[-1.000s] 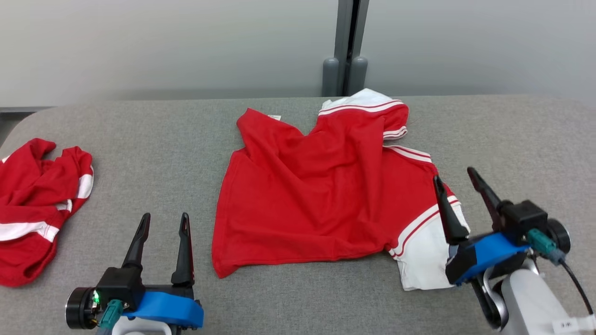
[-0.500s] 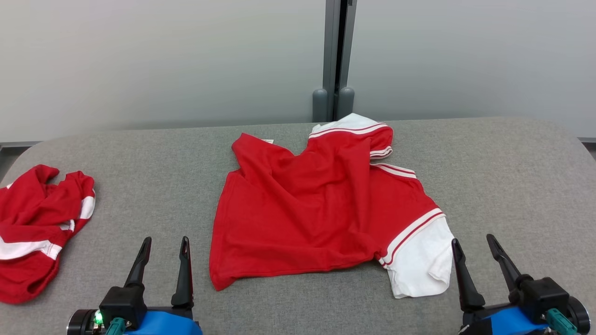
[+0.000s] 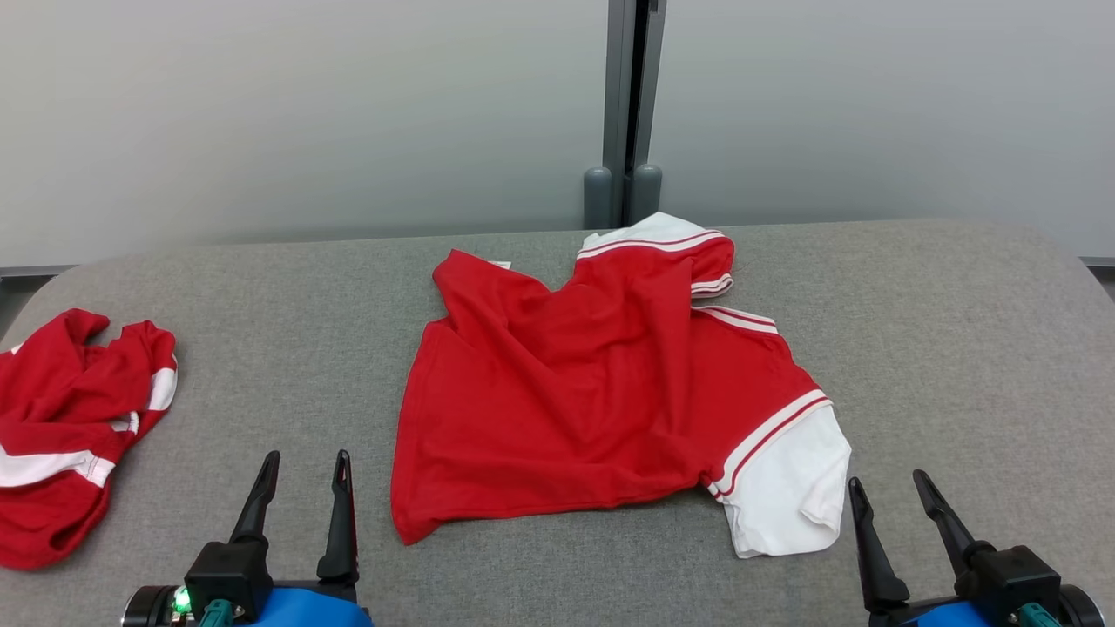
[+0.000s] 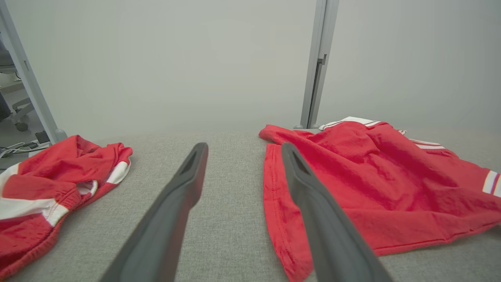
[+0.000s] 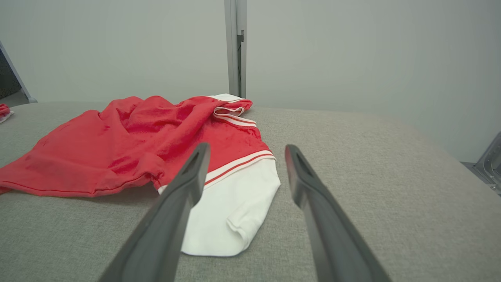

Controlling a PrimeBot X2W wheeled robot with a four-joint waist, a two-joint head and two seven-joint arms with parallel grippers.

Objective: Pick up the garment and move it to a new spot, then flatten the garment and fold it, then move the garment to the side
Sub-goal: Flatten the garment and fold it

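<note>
The garment (image 3: pixel 601 392) is a red shirt with white, red-striped sleeves, lying rumpled in the middle of the grey table (image 3: pixel 941 331). One white sleeve (image 3: pixel 788 492) points toward the near right. My left gripper (image 3: pixel 305 466) stands open at the lower left, just left of the shirt's near hem, holding nothing. My right gripper (image 3: pixel 888 489) is open at the lower right, close beside the white sleeve and apart from it. The left wrist view shows the garment (image 4: pixel 372 184) right of my fingers (image 4: pixel 313 203). In the right wrist view, the white sleeve (image 5: pixel 231 207) lies between and behind the fingers (image 5: pixel 184 196).
A second red and white garment (image 3: pixel 70 427) lies crumpled at the table's left edge. A grey post (image 3: pixel 627 104) stands against the pale wall behind the table. Bare grey tabletop stretches to the right of the shirt.
My right gripper has drawn back from over the white sleeve to the lower right, off the shirt. The camera tilted early on. The left gripper sank slightly lower in view.
</note>
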